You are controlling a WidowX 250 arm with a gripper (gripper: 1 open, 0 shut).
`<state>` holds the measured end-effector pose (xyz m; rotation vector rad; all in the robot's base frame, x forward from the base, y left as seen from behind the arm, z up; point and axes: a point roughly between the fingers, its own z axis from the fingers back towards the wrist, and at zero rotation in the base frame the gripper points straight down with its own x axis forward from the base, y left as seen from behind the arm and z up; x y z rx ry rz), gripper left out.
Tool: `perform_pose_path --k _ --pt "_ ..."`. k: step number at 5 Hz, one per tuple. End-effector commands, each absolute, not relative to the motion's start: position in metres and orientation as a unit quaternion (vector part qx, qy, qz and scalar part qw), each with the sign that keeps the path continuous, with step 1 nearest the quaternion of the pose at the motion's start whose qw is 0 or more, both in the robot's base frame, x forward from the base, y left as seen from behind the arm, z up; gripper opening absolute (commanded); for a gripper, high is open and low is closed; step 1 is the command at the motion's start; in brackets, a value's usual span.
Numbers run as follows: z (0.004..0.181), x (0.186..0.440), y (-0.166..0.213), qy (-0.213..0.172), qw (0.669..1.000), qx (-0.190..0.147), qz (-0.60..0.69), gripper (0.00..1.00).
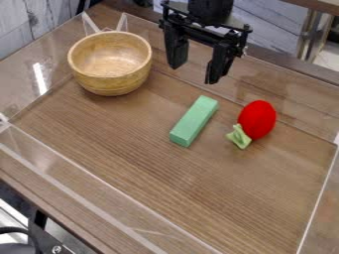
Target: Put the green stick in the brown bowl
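The green stick (193, 121) is a pale green block lying flat near the middle of the wooden table, slanted from lower left to upper right. The brown bowl (111, 63) is a light wooden bowl standing at the back left, with nothing visible inside. My black gripper (195, 62) hangs above the table behind the stick and to the right of the bowl, pointing down. Its two fingers stand wide apart with nothing between them, and it touches neither object.
A red ball-like toy (257, 116) on a small green piece (239, 138) sits right of the stick. A low transparent wall (159, 220) rims the wooden table (119, 159). Chair or table legs stand at the back right.
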<state>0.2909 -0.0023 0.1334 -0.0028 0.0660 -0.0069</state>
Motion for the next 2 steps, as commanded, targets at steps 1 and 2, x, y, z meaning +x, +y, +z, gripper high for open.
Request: perform_pose_path --k 1,2 --pt "0.11 0.289 0.012 0.037 0.999 0.0 -0.013 1.0" --pt "0.082 0.284 0.003 0.041 0.999 0.006 -0.018 1.0"
